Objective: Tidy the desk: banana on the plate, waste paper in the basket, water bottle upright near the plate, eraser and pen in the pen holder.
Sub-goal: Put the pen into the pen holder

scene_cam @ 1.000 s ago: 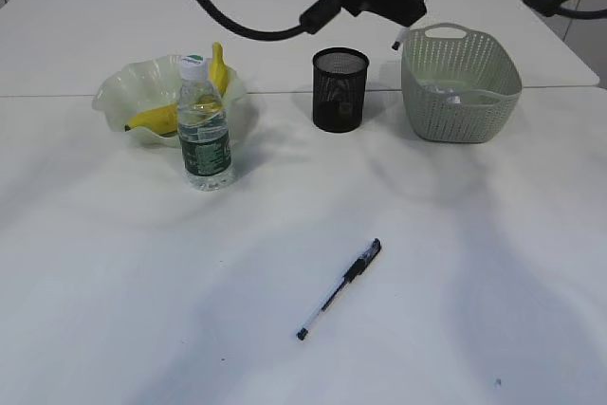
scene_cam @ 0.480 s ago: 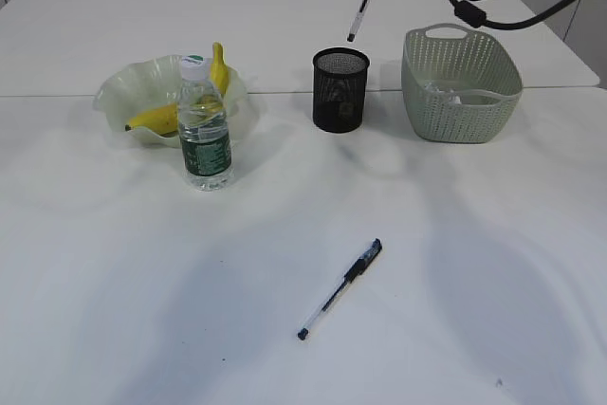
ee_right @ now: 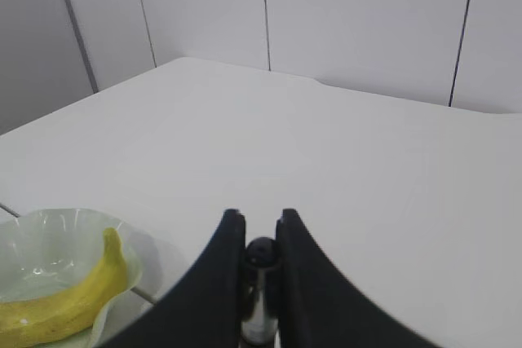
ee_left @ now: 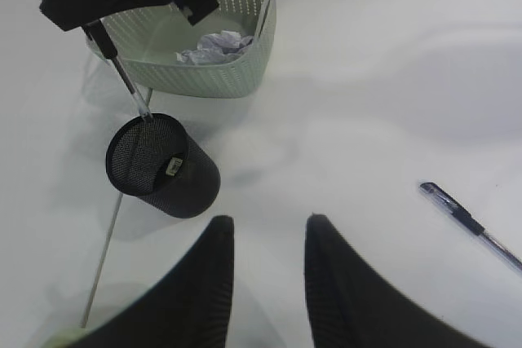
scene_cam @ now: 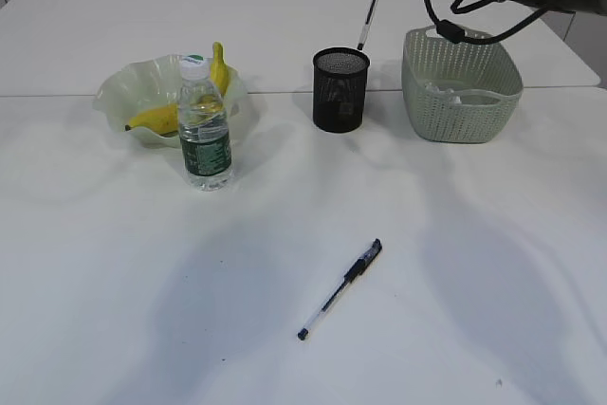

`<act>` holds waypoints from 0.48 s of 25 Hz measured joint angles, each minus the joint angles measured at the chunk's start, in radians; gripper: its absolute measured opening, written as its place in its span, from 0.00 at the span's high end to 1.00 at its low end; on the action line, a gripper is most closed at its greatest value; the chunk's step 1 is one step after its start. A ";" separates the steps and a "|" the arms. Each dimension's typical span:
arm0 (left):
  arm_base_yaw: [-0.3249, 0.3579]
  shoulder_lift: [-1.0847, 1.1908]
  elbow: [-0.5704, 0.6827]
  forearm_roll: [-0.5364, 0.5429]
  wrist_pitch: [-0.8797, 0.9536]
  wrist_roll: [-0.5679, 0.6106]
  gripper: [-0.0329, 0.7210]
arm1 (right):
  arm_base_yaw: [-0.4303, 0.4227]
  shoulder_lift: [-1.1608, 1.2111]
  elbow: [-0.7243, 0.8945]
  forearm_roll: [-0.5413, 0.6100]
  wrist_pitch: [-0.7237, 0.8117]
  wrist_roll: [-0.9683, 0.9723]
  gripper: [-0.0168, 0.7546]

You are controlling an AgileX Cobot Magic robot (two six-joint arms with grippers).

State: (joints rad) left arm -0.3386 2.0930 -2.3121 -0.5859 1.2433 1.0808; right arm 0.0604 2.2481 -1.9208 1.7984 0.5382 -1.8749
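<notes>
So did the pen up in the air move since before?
Yes. The held pen has dropped lower and a little right; its tip now hangs just above the pen holder rim, gripped by the right gripper.

Materials and Finishes

The bench is smooth, matt white. The holder is black wire mesh, matt. The basket is grey-green woven-look plastic holding crumpled paper. The plate is pale, translucent, glossy and wavy. The bottle is clear plastic with a green label. The banana has smooth yellow skin. The jaws look matt black.
</notes>
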 joint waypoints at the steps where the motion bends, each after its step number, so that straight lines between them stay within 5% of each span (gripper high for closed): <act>1: 0.000 0.000 0.000 0.000 0.000 0.000 0.69 | 0.000 0.011 -0.007 0.000 -0.007 -0.009 0.90; 12: 0.000 0.000 0.000 0.000 0.001 -0.005 0.69 | 0.001 0.068 -0.031 0.000 -0.009 -0.045 0.90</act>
State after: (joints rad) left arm -0.3386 2.0930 -2.3121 -0.5859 1.2439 1.0762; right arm 0.0619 2.3164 -1.9514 1.7984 0.5290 -1.9195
